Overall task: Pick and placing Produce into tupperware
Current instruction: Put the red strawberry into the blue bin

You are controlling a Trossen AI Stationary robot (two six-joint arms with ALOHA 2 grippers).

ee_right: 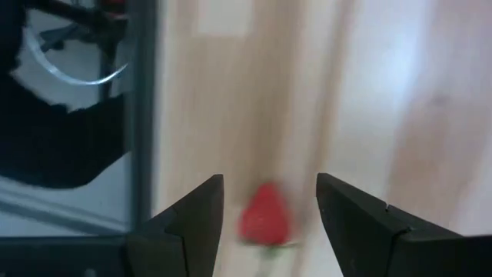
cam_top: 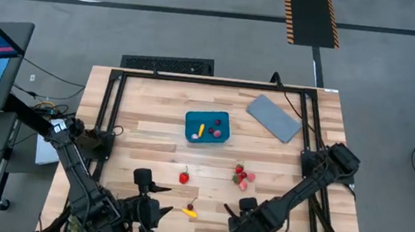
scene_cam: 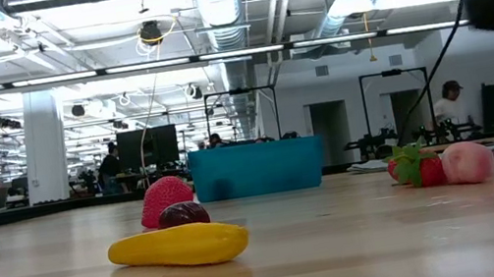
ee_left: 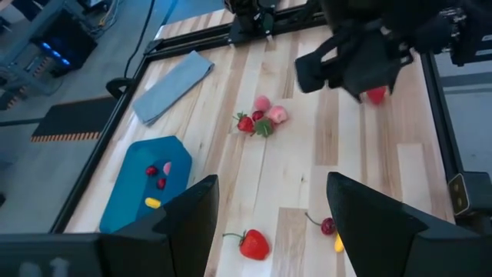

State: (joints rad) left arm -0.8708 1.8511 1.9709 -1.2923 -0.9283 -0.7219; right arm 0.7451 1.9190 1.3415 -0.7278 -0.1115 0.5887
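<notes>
Both grippers hover spread and empty at the near edge — left gripper by the yellow piece, right gripper nearer the strawberry cluster — with the teal tupperware farther back.

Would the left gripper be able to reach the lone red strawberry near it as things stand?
Probably yes: the left gripper is open, the strawberry lies apart from other produce, and bare table lies between them.

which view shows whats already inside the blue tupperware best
The left wrist view: the tupperware lies open, holding red, pink and yellow pieces. The high view shows them smaller; the low view only its side wall; the right wrist view misses it.
</notes>
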